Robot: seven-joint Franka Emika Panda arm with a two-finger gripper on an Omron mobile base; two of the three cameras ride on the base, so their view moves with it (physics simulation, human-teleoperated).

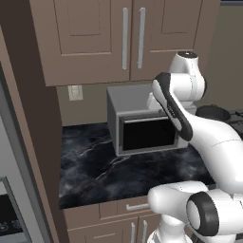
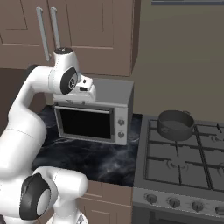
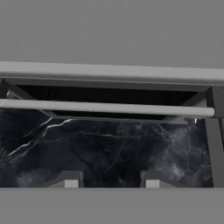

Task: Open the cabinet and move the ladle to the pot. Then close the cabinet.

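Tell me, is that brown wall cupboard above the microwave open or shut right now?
Shut. Both doors of the cabinet lie flush side by side, their silver bar handles upright together, and nothing of the inside shows.

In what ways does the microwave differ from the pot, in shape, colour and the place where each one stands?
The microwave is a light grey box with a dark glass door; the pot is low, round and dark grey. The microwave stands on the black marble counter below the closed cabinet; the pot stands on the gas stove, at a back burner. The microwave is clearly wider than the pot. Both stand upright near the back wall.
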